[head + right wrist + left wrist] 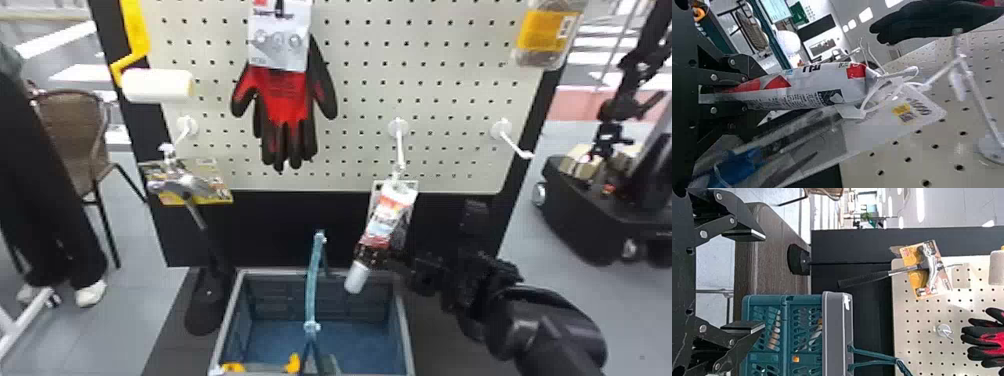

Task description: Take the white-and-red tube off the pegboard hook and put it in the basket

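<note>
Tube (pixel 386 212) and hook (pixel 398 142) show near one another in our head view, the tube tilted with its white cap down, overlapping the far right part of the basket (pixel 407 345). Our right end effector (pixel 402 261) has the tube clasped near the capped end, while a white loop (pixel 879 88) at the other end reaches the hook's tip; we cannot tell whether it is threaded there. A clear packet (pixel 828 137) hangs just beside the tube. In the left wrist view, our left end effector (pixel 764 281) is spread wide and holds nothing. On the pegboard (pixel 360 90) we see red-and-black gloves (pixel 285 100), with a hammer (pixel 197 215) hanging at the left and a white roller (pixel 157 85) above it. Yellow pieces (pixel 293 363) lie inside the basket's near end.
</note>
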`<state>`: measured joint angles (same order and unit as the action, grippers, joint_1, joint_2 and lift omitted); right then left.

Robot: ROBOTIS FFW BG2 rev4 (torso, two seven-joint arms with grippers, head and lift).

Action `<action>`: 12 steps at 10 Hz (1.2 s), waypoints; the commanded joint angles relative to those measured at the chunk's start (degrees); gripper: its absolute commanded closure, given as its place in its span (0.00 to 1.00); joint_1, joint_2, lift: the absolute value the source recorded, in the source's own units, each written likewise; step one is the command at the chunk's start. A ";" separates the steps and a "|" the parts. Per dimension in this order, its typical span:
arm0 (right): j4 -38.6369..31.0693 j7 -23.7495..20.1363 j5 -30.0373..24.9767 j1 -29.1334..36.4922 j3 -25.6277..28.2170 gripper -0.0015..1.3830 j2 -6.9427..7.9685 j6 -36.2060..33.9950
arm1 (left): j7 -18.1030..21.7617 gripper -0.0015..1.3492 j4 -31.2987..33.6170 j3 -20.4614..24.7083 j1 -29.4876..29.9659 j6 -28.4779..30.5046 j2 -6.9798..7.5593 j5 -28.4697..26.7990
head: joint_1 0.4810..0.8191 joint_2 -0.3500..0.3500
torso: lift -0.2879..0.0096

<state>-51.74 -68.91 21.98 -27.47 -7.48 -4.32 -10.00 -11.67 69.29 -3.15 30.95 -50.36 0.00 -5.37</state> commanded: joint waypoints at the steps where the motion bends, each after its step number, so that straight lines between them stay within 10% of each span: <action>1: 2.30 -0.17 0.88 -0.55 -2.10 0.75 0.54 0.15 | -0.02 0.35 -0.31 -0.19 -0.16 0.00 -0.15 0.09 | 0.20 0.50 | 0.63; 6: 5.96 -1.31 4.48 -0.68 -9.48 0.71 1.42 -0.90 | -0.02 0.35 -0.59 -0.19 -0.28 -0.09 -0.15 0.27 | 0.20 0.50 | 0.63; 9: 6.24 -1.31 4.83 -0.80 -9.39 0.09 1.33 -1.08 | 0.07 0.35 -0.59 -0.28 -0.28 -0.17 -0.15 0.27 | 0.20 0.50 | 0.63; 12: 6.10 -1.23 4.92 -0.80 -9.13 0.09 1.16 -0.99 | -0.02 0.35 -0.59 -0.28 -0.28 -0.17 -0.15 0.27 | 0.20 0.50 | 0.63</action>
<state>-45.63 -70.17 26.86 -28.25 -16.68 -3.15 -11.04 -11.68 68.70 -3.43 30.67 -50.54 0.00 -5.10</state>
